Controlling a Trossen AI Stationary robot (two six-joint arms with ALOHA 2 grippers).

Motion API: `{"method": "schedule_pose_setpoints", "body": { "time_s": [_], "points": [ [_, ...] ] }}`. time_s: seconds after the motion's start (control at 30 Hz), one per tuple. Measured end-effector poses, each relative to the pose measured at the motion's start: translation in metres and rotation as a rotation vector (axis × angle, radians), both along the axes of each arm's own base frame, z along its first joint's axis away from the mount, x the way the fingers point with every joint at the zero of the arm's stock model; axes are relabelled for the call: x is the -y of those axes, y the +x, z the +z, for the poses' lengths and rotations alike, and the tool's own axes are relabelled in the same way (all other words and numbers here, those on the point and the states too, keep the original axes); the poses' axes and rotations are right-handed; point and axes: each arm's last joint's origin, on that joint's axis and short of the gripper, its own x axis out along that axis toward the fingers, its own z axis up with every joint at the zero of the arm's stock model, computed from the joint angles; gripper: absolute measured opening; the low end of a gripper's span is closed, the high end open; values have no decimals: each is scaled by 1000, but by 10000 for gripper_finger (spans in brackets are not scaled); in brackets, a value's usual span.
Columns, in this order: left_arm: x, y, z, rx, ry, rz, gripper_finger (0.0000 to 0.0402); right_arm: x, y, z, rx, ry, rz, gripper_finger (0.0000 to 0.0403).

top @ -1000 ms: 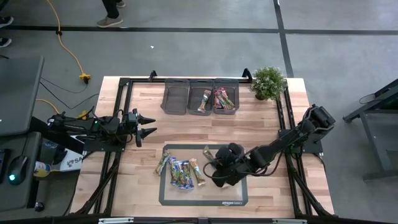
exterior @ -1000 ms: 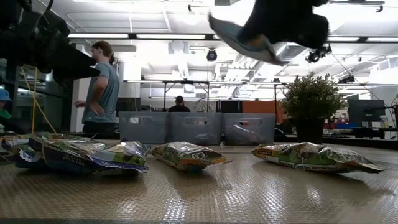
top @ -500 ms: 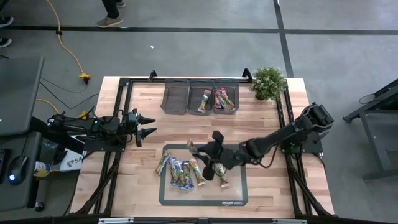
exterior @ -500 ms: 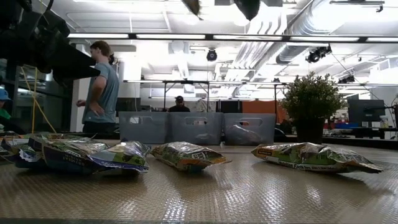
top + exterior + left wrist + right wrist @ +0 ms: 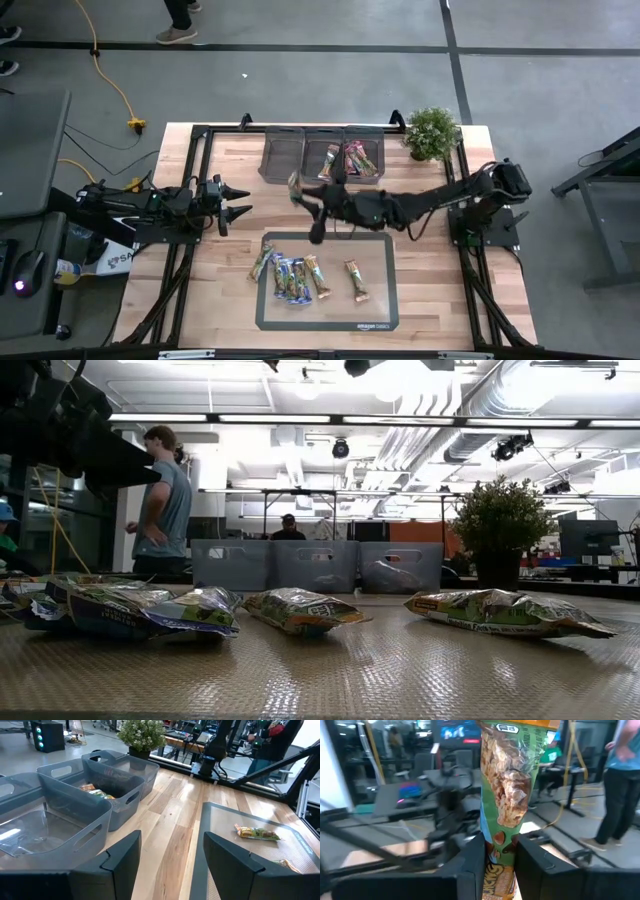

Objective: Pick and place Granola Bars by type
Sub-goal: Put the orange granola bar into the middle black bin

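Wooden slats make up the worktop (image 5: 420, 190), with a dark mat (image 5: 375, 310) near its front edge and three grey bins (image 5: 322, 156) in a row along the back, a potted plant (image 5: 431, 131) beside them. Above the bare wood between mat and bins, the right tool (image 5: 305, 200) is stretched out from its arm and pinches a green and tan granola bar (image 5: 504, 795), which stands upright between the two dark fingers (image 5: 472, 865) in the right wrist view. From above, the bar shows only as a small pale shape at the tool's tip, so its exact height over the wood is hard to judge. On the mat lies a cluster of bars (image 5: 288, 275) toward the left, and one single bar (image 5: 356, 280) apart to the right. More bars (image 5: 348, 160) lie in the middle and right bins. At the worktop's left edge, the left tool (image 5: 238, 200) waits with its fingers spread.
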Motion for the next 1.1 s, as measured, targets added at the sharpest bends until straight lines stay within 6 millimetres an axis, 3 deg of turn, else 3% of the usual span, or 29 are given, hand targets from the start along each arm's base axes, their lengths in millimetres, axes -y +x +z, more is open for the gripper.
{"method": "schedule_pose_setpoints", "body": {
  "time_s": [0.3, 0.5, 0.8, 1.1],
  "points": [
    [0, 0, 0, 0, 0, 0, 211, 53, 13, 47, -46, -21, -182, 74],
    [0, 0, 0, 0, 0, 0, 211, 92, 12, 56, -65, 94, -373, 74],
    [0, 0, 0, 0, 0, 0, 211, 147, 8, 28, -117, 380, -505, 74],
    [0, 0, 0, 0, 0, 0, 211, 171, 44, -35, -183, 522, -396, 74]
  ]
}}
